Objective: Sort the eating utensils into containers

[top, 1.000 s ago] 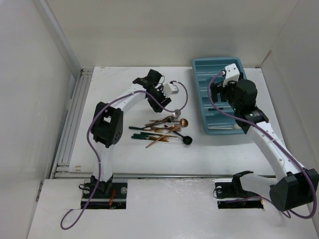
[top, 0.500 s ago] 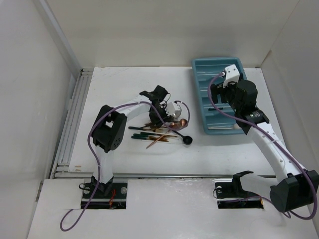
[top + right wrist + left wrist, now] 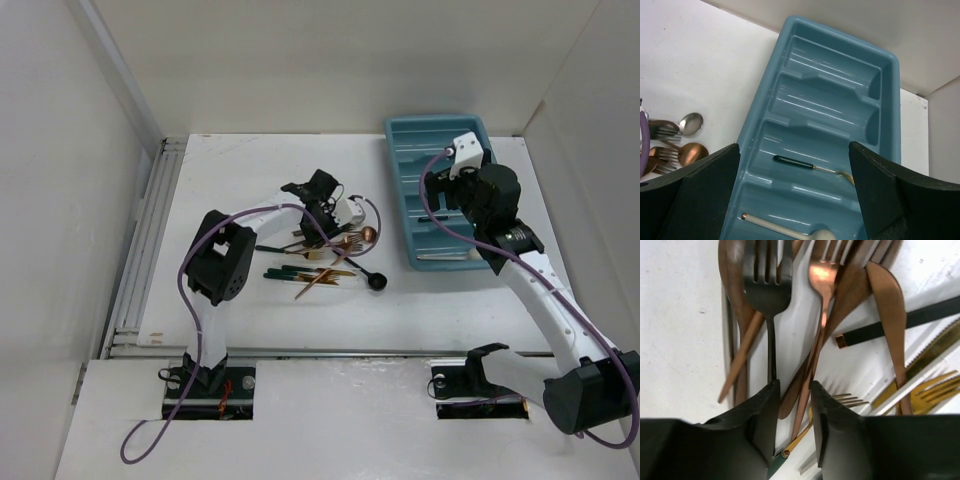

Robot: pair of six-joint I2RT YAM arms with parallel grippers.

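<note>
The loose utensils lie in a heap at mid-table, with a copper spoon and a black round-headed spoon at its right side. My left gripper is down in the heap. Its jaws stand a narrow gap apart, open around the handle of a copper fork; a dark fork lies just left. The teal tray sits far right. My right gripper hangs wide open above the tray, which holds a green-handled fork and a cream-white spoon in separate compartments.
A copper knife and a gold fork crowd the right of the left jaws. White walls close in the table on three sides. A ridged rail runs along the table's left edge. A purple cable loops by the left wrist.
The left arm came down from the table's back onto the heap and is still moving there. The copper spoon shifted slightly toward the back. The right arm barely moved.
</note>
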